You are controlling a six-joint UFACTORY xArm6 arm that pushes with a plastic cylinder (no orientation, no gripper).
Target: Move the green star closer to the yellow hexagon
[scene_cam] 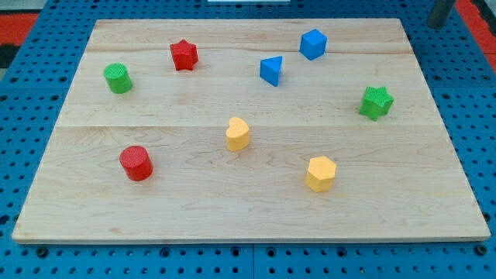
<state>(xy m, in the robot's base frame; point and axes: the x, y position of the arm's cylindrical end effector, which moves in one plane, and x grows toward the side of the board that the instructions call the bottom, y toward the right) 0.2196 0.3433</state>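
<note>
The green star lies near the right edge of the wooden board. The yellow hexagon lies below and to the left of it, about a third of the board's depth away. A dark rod shows at the view's top right corner, beyond the board's corner. My tip is well above and to the right of the green star, touching no block.
A yellow heart-like block lies at the board's centre. A blue triangular block and a blue cube lie at the top. A red star, a green cylinder and a red cylinder lie on the left.
</note>
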